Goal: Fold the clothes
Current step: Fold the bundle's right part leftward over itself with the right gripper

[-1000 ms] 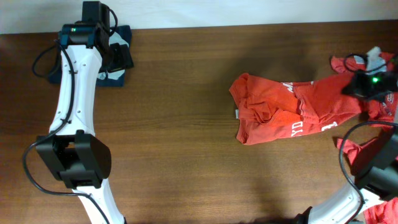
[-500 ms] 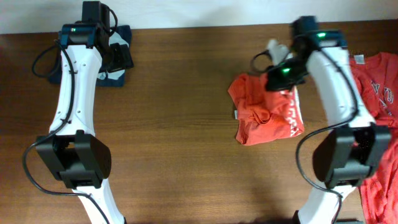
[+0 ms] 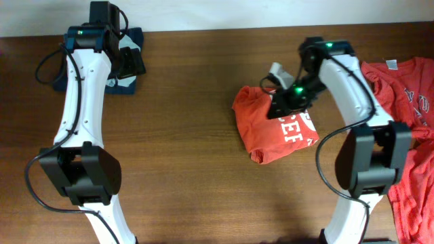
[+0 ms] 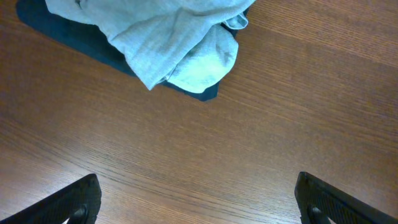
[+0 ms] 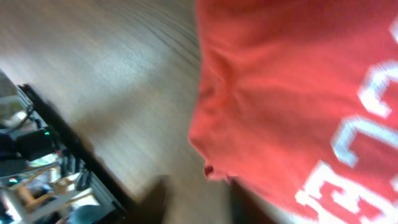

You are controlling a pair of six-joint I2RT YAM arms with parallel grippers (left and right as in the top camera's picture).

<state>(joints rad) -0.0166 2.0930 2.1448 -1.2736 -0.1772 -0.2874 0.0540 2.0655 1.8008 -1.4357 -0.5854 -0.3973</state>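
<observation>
Left arm [image 3: 80, 102] stretched nearly straight to the far side. Left gripper [image 4: 199, 208] points down, fingers [image 4: 74, 199] wide apart. Right arm [image 3: 352, 78] reaches out, bends sharply at the far end, forearm doubles back toward centre. Right gripper [image 3: 282, 103] angled down. Right wrist view blurred, jaw state unreadable.

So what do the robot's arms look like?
The left arm and right arm are white tubes with chunky black joints. Thin black cables loop beside them, and tiny green lights glow on them. The left claw has black fingers.
</observation>
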